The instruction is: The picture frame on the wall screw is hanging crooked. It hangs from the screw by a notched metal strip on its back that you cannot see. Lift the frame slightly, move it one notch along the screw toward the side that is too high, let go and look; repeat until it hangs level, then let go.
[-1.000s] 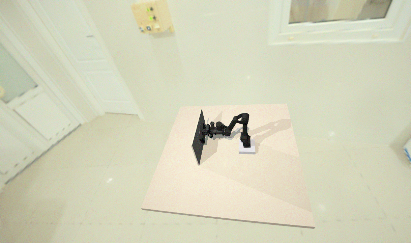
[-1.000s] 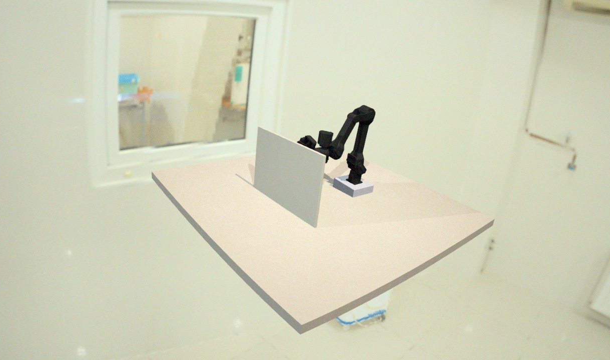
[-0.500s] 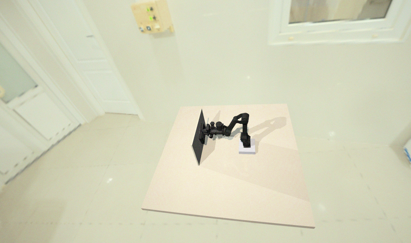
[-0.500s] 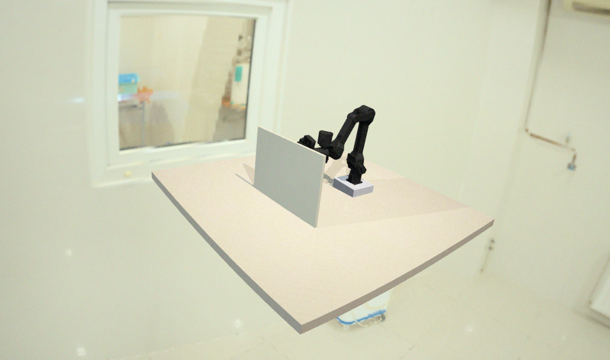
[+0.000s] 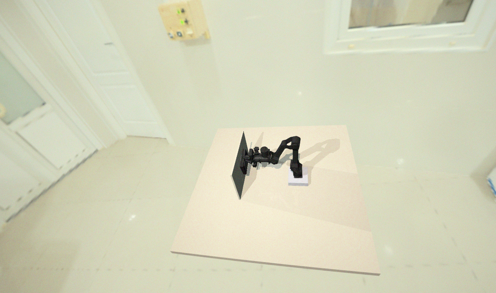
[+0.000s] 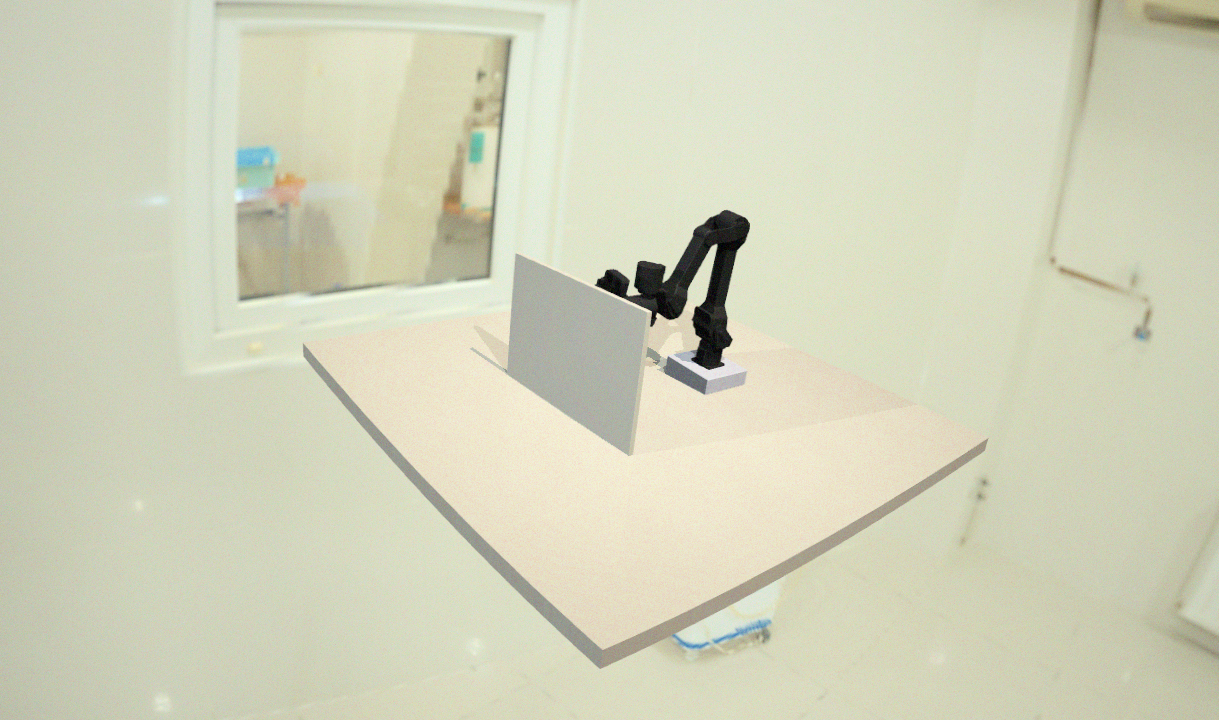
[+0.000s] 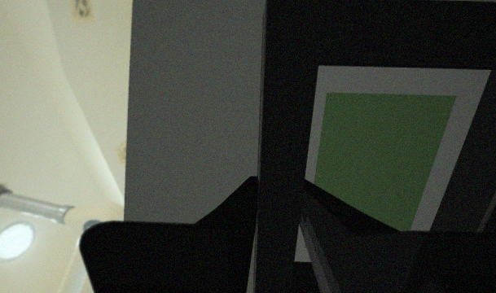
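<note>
The picture frame has a dark border, a pale mat and a green picture. It is at the front face of the upright grey panel. My gripper is shut on the frame's side border, with one finger on each side of it in the wrist view. There the border's edge runs nearly parallel to the panel's edge. The screw and the notched strip are hidden, and I cannot tell whether the frame is exactly level. In the exterior view the panel hides the frame and my fingertips.
The panel stands upright on the pale table. The arm's base sits on a light block on the table, on the frame's side of the panel. The arm arches between the block and the frame.
</note>
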You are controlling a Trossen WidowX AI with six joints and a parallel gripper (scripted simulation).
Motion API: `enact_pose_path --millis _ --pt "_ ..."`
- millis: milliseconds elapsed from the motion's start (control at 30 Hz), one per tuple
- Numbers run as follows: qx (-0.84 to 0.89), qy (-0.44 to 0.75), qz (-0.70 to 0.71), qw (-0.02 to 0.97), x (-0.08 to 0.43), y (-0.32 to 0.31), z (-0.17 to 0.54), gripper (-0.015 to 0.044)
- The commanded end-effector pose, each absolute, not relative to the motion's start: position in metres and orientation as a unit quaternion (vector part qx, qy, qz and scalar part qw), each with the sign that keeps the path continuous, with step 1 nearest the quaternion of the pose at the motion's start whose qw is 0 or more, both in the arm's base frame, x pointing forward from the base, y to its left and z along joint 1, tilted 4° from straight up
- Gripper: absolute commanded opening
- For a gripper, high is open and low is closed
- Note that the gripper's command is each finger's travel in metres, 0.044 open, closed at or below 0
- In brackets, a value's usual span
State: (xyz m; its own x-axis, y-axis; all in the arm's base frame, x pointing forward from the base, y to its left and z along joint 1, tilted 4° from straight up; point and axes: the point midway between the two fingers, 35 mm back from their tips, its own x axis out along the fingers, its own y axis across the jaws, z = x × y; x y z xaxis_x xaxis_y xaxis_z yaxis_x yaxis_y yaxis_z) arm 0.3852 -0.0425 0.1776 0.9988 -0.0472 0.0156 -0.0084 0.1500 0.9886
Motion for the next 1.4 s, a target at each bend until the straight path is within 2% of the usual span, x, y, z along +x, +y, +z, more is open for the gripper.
enact_pose_path --millis 0,1333,1367 --pt "0.661 -0.022 -0.012 0.750 0.3851 -0.0426 0.1775 0.0000" --pt "0.736 -0.022 -0.009 0.676 0.3852 -0.0435 0.1761 0.0000" --pt "0.729 -0.022 -0.010 0.684 0.3854 -0.0433 0.1763 0.0026"
